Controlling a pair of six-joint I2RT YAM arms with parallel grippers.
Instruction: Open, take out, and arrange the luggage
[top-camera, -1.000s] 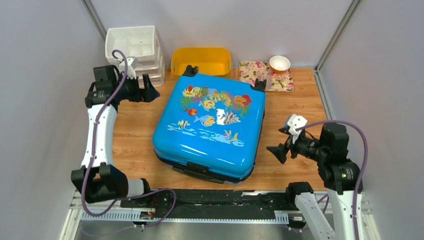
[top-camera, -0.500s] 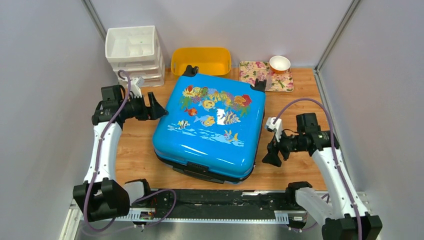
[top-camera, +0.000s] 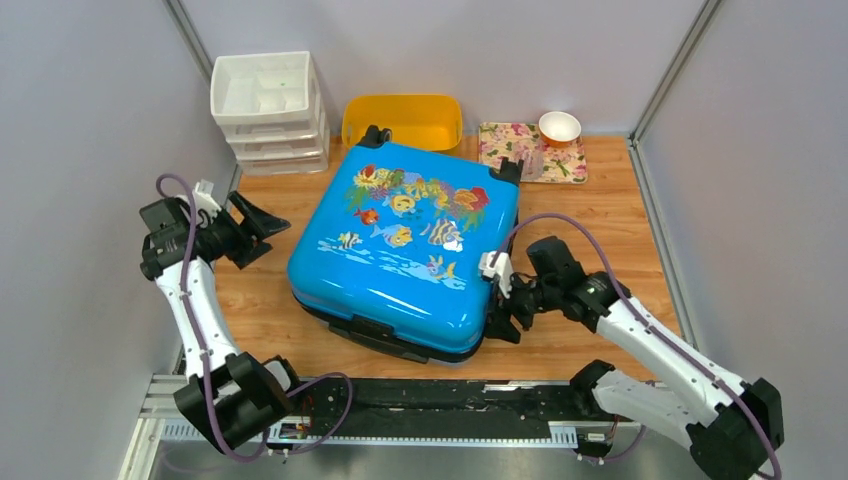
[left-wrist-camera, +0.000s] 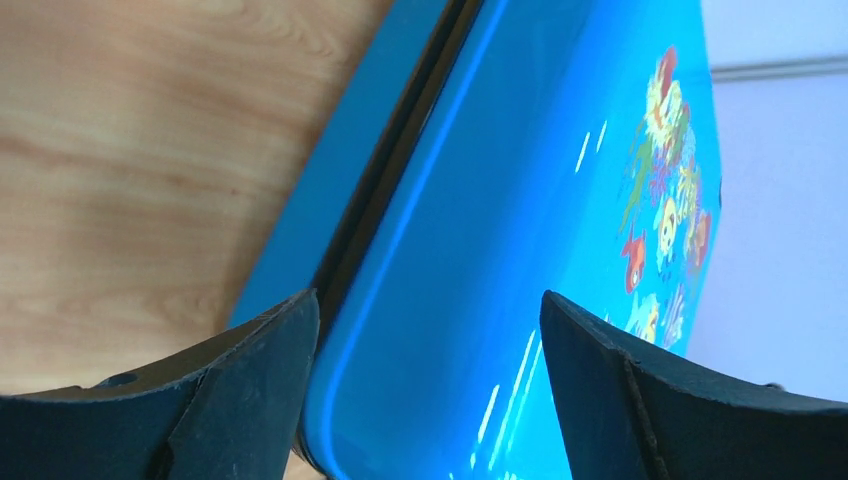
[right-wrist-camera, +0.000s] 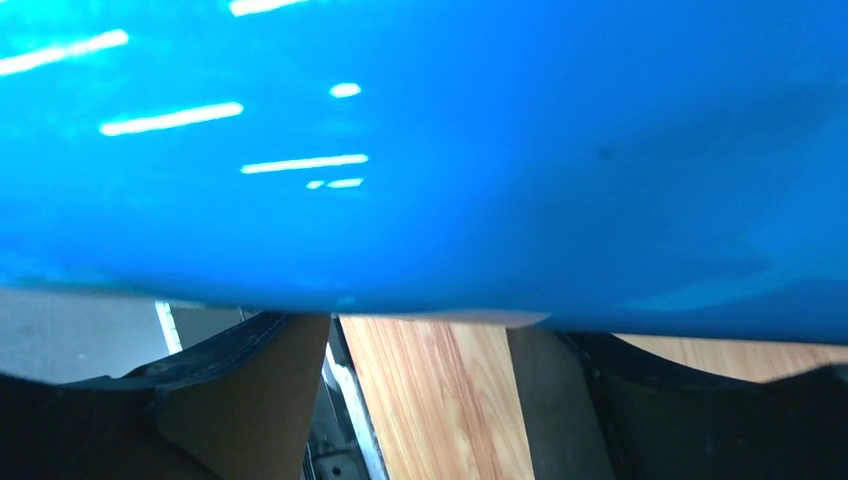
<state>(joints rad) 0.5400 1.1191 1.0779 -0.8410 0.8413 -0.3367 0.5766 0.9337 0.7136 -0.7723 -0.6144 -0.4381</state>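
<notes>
1. The left gripper (left-wrist-camera: 428, 305) has its jaws wide apart with nothing between them. The left edge of the suitcase (left-wrist-camera: 520, 200) and its dark seam (left-wrist-camera: 385, 190) lie just ahead of the tips, apart from them.
2. The right gripper (right-wrist-camera: 420, 335) also has its jaws apart and sits low at the suitcase's near right corner. The shell overhangs its fingers; whether they touch it I cannot tell.
3. The suitcase lies flat and closed in the middle of the table (top-camera: 600, 210), with its wheels (top-camera: 375, 135) at the far side and its black handle (top-camera: 385, 338) towards the arms.
4. The shell looks stiff and glossy, so probably slippery and too broad to pinch. It is bulky and likely heavy. The seam or the handle should give a better hold.
</notes>
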